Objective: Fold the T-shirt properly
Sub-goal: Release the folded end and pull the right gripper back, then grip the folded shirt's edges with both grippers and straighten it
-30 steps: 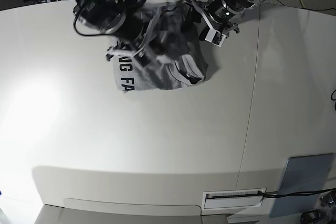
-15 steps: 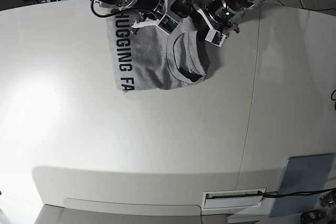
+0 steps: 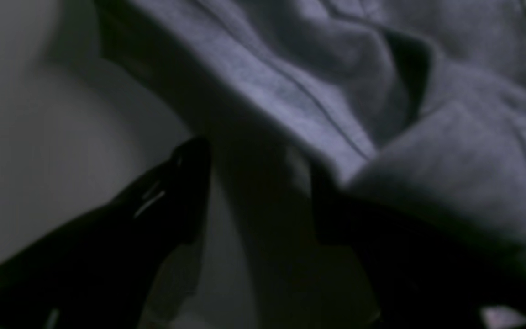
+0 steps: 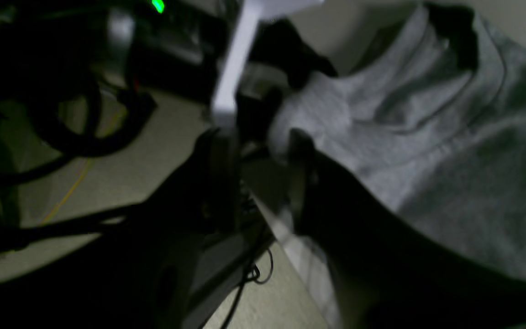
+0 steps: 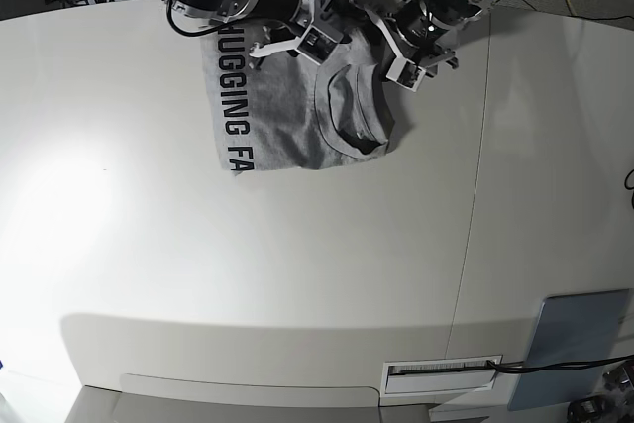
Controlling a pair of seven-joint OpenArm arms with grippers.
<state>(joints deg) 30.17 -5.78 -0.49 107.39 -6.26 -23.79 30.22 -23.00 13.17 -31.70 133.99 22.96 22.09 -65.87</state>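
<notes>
The grey T-shirt [image 5: 287, 116] lies folded at the far middle of the white table [image 5: 297, 274]. Black letters run down its left edge and the collar faces up on its right. My right gripper [image 5: 315, 39] hovers at the shirt's far edge. In the right wrist view its fingers [image 4: 299, 183] stand apart, and the cloth [image 4: 427, 137] lies just past the tips with nothing between them. My left gripper [image 5: 399, 64] is at the shirt's far right corner. In the left wrist view it [image 3: 254, 183] is open, one finger [image 3: 185, 173] above bare table and the other under a rolled fold of the shirt [image 3: 381, 91].
A seam [image 5: 480, 175] runs down the table right of the shirt. A grey pad [image 5: 580, 344] and a white label slot [image 5: 441, 371] sit at the front right. Beyond the far table edge lie cables and floor [image 4: 62, 183].
My right arm swung back toward the far edge, drawing the bunched shirt out flat. Its jaws, shut on the cloth before, now stand apart. The left arm has barely moved.
</notes>
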